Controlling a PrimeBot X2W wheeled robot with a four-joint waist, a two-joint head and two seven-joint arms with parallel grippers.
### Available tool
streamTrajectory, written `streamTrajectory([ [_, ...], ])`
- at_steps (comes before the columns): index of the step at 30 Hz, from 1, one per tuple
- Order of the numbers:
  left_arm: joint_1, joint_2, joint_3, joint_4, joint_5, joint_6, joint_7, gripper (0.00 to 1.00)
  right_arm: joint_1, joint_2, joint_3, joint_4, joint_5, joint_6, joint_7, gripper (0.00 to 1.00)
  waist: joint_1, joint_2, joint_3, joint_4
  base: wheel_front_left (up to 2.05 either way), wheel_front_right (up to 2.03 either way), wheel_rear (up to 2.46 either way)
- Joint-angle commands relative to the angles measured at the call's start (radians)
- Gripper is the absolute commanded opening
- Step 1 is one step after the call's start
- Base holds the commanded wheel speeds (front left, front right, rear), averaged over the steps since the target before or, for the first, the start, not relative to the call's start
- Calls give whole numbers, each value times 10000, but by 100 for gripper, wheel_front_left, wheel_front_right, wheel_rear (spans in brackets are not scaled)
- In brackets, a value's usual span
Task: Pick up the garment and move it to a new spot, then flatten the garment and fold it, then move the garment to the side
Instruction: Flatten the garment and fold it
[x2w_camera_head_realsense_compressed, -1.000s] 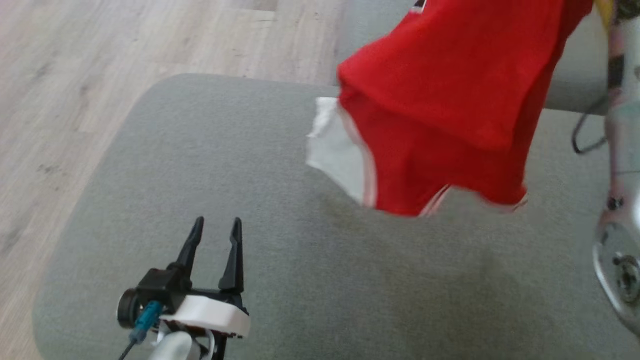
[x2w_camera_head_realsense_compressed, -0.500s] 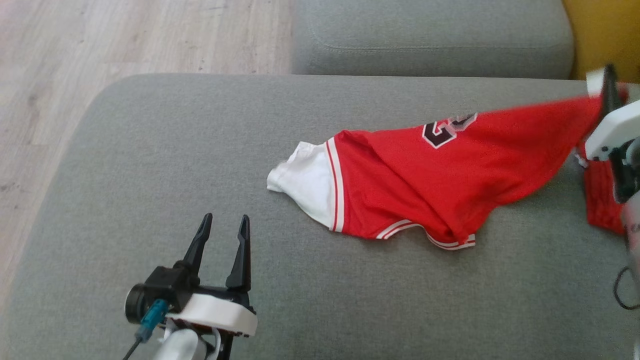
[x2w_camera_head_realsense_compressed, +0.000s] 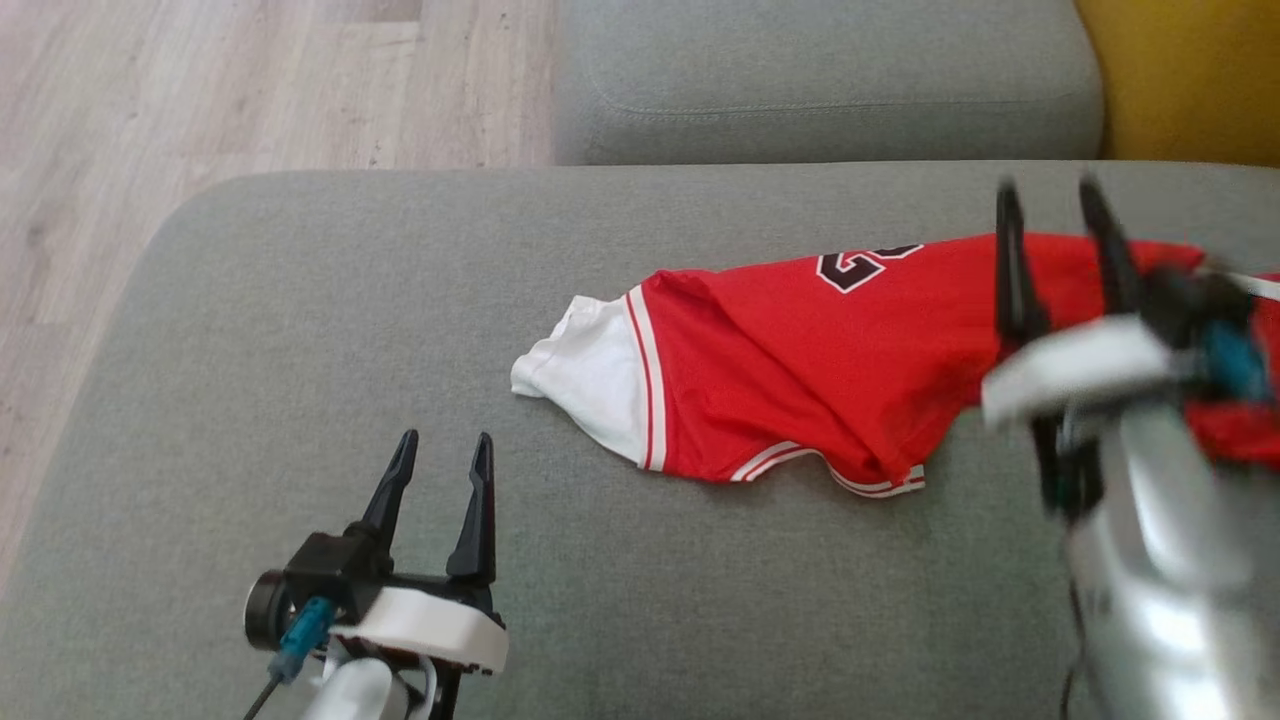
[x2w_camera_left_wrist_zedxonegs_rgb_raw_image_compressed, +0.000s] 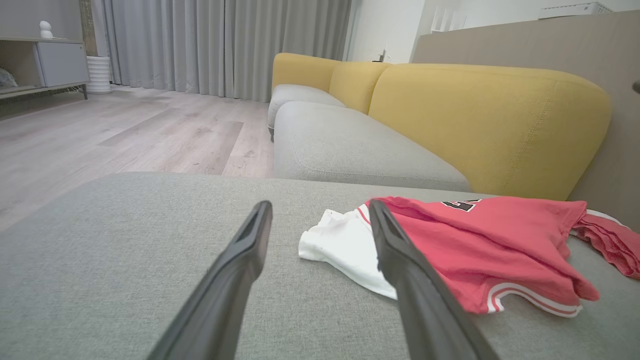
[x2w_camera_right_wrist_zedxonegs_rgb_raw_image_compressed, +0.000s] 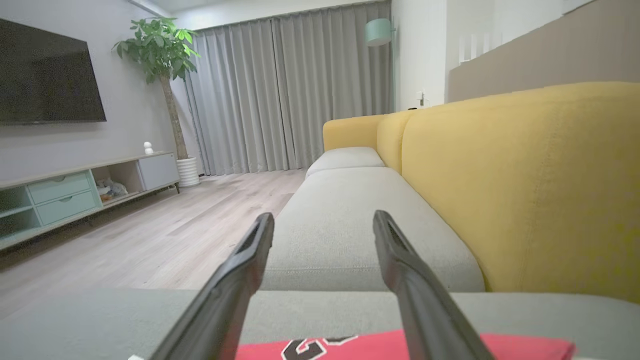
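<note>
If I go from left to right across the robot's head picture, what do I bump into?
Wooden floor → left gripper → white end of the red garment → right gripper.

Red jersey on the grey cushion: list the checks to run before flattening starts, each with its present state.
1. The red-and-white fabric jersey lies on the grey fabric sofa cushion: ok.
2. The right end effector is open, with nothing between its fingers: ok.
3. The left end effector is open and apart from the jersey: ok.
4. The jersey lies flat: not ok. It is bunched in folds, and its white end points to the robot's left.
5. The jersey's right edge is free to be spread: cannot tell, because the silver right forearm hides it in the head view.
</note>
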Motion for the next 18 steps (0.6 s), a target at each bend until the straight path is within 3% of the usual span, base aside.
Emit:
streamTrajectory([
  [1,-560,-13,401,-226,41,-61,-95,100,825,234,180,-1222,187,67,-127,100,0,0,-17,-75,0,0,0],
  [5,-598,-55,457,-110,-20,-112,-95,100,2884,424,197,-3150,333,67,-131,100,0,0,112,-275,0,0,0],
  [9,-782,-32,550,32,-54,-124,-95,100,3912,451,587,-4394,691,67,-18,100,0,0,369,-550,0,0,0],
  [14,-1186,-60,556,201,-25,-139,-95,100,4128,455,918,-5142,359,67,476,100,0,0,636,-734,0,0,0],
  [18,-1398,-172,469,253,11,-212,-95,100,4082,455,1432,-5002,-243,67,1168,100,0,0,886,-656,0,0,0],
])
